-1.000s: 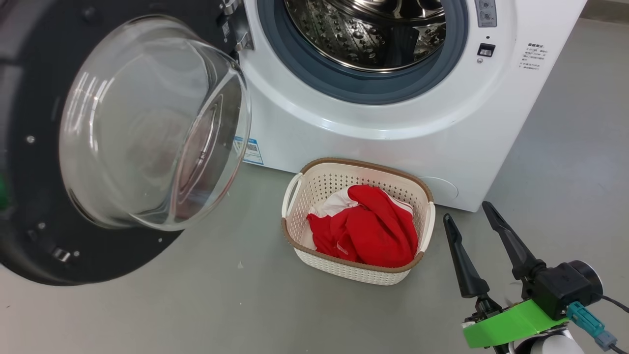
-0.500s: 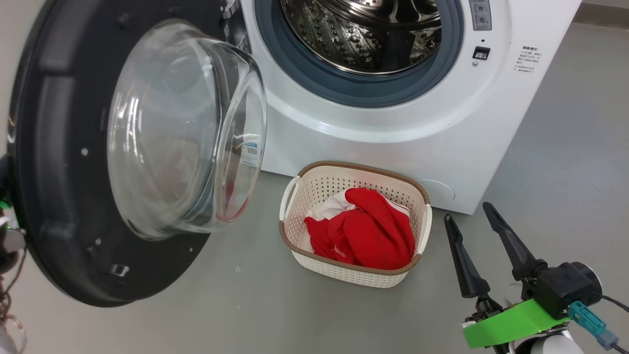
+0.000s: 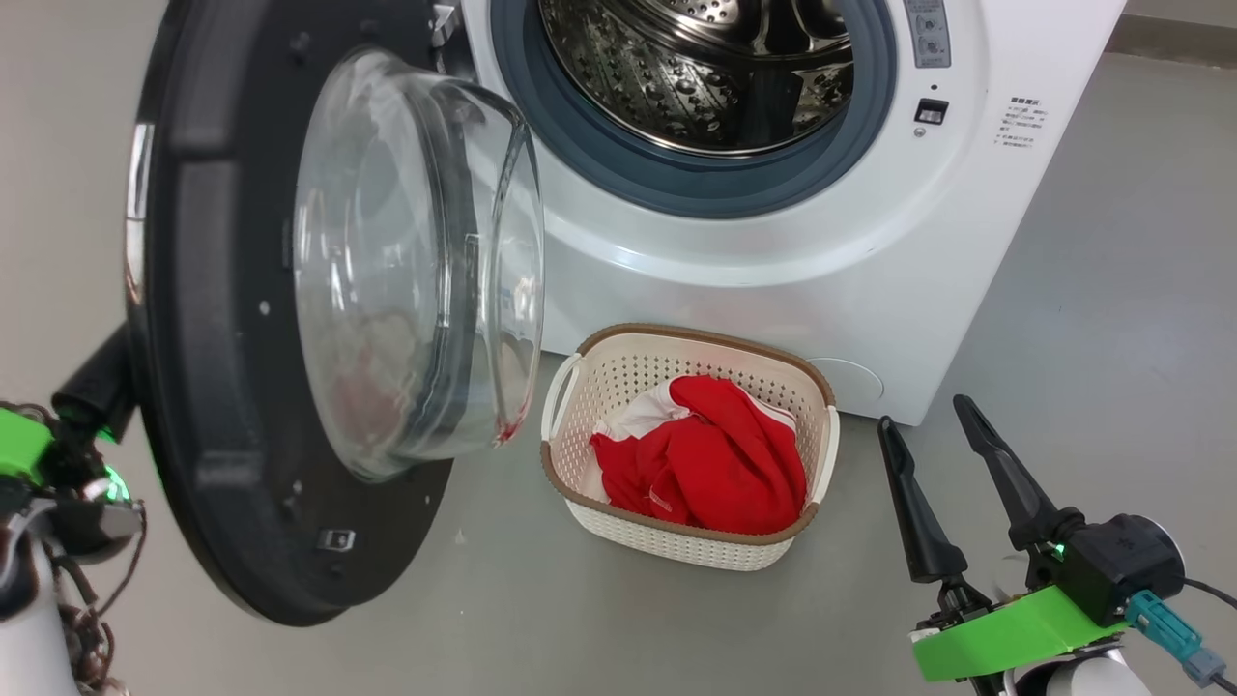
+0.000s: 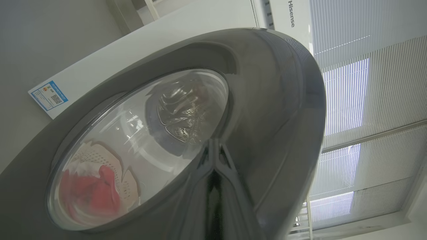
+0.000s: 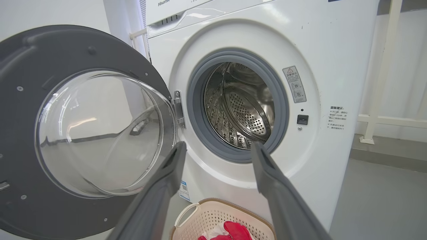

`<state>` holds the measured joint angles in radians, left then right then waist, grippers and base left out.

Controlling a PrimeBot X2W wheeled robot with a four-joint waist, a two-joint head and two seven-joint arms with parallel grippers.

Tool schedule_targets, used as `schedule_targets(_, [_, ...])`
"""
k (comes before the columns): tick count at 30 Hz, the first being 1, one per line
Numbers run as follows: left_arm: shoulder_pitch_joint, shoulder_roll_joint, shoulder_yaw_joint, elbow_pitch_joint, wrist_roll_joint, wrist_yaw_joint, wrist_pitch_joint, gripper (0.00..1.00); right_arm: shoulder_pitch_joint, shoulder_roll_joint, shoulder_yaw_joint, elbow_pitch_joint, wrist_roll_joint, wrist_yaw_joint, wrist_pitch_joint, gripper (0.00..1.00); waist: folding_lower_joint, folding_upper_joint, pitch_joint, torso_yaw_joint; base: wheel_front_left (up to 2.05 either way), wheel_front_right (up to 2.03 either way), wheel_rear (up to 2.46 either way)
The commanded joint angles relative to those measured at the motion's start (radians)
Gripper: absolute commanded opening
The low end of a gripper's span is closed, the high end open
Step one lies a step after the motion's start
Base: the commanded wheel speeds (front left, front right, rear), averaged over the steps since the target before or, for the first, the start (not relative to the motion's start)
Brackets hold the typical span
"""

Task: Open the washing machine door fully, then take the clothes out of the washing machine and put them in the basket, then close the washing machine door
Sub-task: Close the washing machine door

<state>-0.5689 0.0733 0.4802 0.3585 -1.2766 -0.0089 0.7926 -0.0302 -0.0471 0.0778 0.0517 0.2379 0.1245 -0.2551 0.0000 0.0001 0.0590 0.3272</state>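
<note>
You can read "Hisense" on the washing machine [image 4: 291, 13], which has a blue-bordered sticker [image 4: 49, 95]. Your left gripper [image 4: 215, 148], fingers together, touches the open door [image 3: 203, 387]. Your right gripper [image 3: 923, 414] gapes beside the basket [image 3: 676, 336] holding the clothes [image 3: 710, 464].

The washing machine door [image 3: 222, 319], black-rimmed with a bulging clear glass bowl, stands swung out at the left of the white washing machine [image 3: 773, 261], whose steel drum [image 3: 696, 68] looks empty. Red-and-white clothes [image 3: 715, 464] lie bunched inside the cream basket [image 3: 676, 543], just before the machine.
</note>
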Motion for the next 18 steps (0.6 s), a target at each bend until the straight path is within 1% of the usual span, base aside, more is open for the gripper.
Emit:
schedule_targets(1, [0.019,0.013,-0.001,-0.061,-0.016,0.004,0.022,0.0,-0.028,-0.003,0.022,-0.029,0.009,0.006,-0.007,1.0,0.0,-0.0001,0.001,-0.003,0.0,0.0,0.0])
schedule_targets(6, [0.057,-0.01,-0.02,-0.129,-0.047,0.012,0.015,0.0,-0.028,-0.003,0.023,-0.029,0.014,0.006,-0.007,1.0,0.0,-0.0001,0.002,-0.012,0.0,0.0,0.0])
schedule_targets(10, [0.089,-0.02,-0.057,-0.179,-0.086,0.016,-0.001,0.0,-0.025,-0.003,0.023,-0.025,0.016,0.006,-0.007,1.0,0.0,-0.0001,0.002,-0.023,0.0,0.0,0.0])
schedule_targets(18, [0.154,-0.023,-0.195,-0.241,-0.188,0.023,-0.077,0.0,-0.028,-0.003,0.028,-0.009,0.024,0.006,-0.007,1.0,0.0,-0.0001,0.003,-0.055,0.0,0.0,0.0])
